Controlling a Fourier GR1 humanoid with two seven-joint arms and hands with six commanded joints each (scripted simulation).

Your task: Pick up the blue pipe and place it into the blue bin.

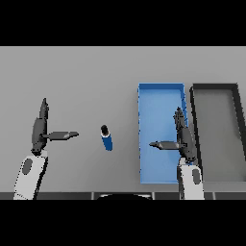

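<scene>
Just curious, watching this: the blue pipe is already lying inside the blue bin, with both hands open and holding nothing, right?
Not quite. The head view shows the blue pipe on the grey table, left of the blue bin, not inside it. The left hand and right hand are indeed open and hold nothing.

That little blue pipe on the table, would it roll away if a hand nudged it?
Probably not: the blue pipe looks round and stands upright on flat table, so a sideways nudge would more likely tip it than roll it. It seems short and rigid, likely light.
</scene>
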